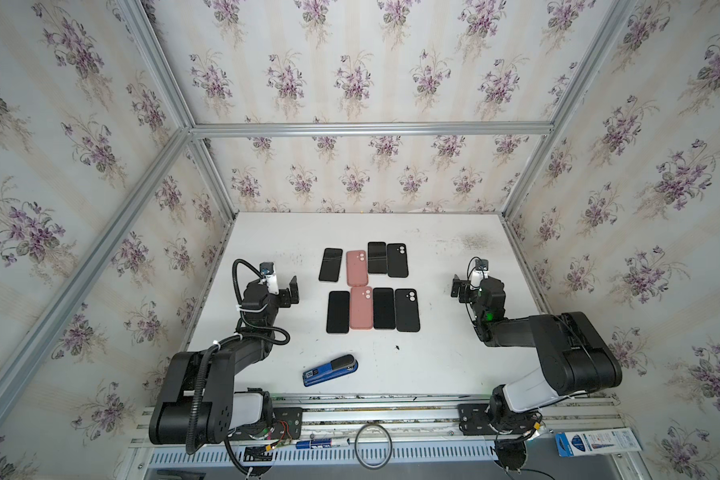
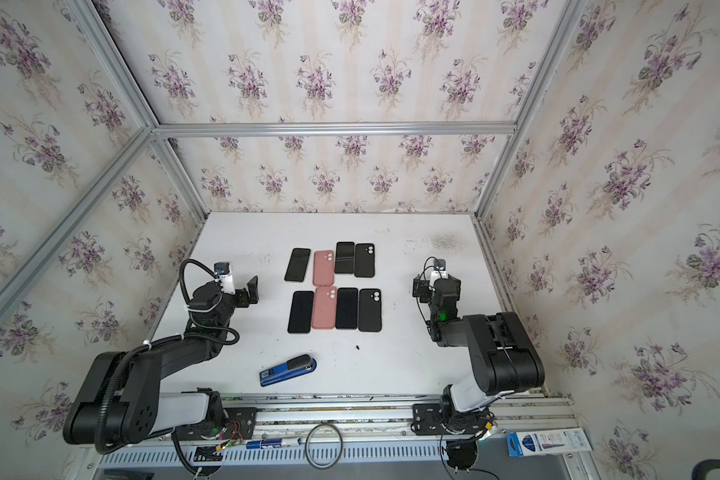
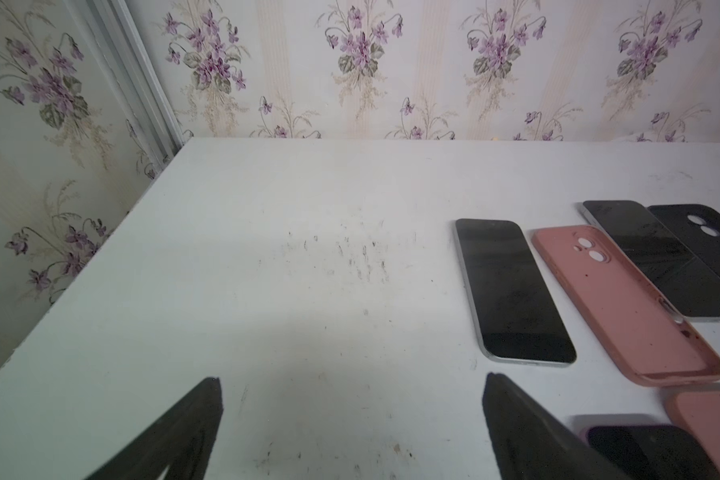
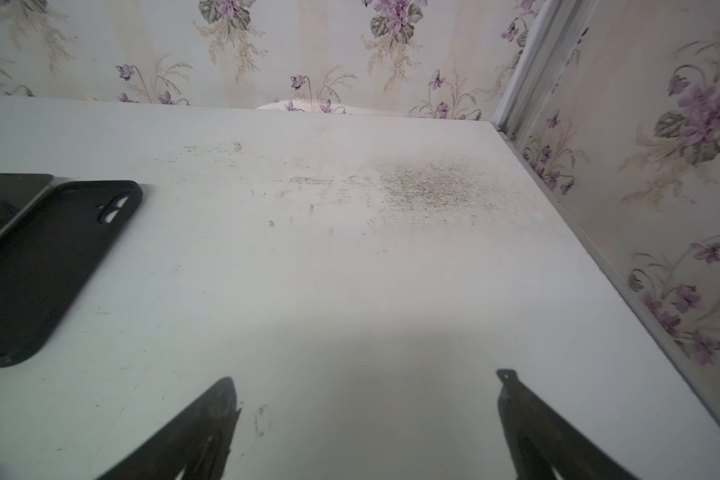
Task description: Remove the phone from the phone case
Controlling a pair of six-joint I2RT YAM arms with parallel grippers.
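Note:
Two rows of phones and cases lie mid-table in both top views. The back row holds a black phone, a pink case, a black phone and a black case. The front row holds a dark phone, a pink case, a black phone and a black case. In the left wrist view the front-left phone shows a purplish rim at its corner. My left gripper hovers open left of the rows, my right gripper open to their right, both empty.
A blue stapler lies near the table's front edge. On the front rail lie a marker, a grey ring and a blue-white packet. Flowered walls close the table at the back and both sides.

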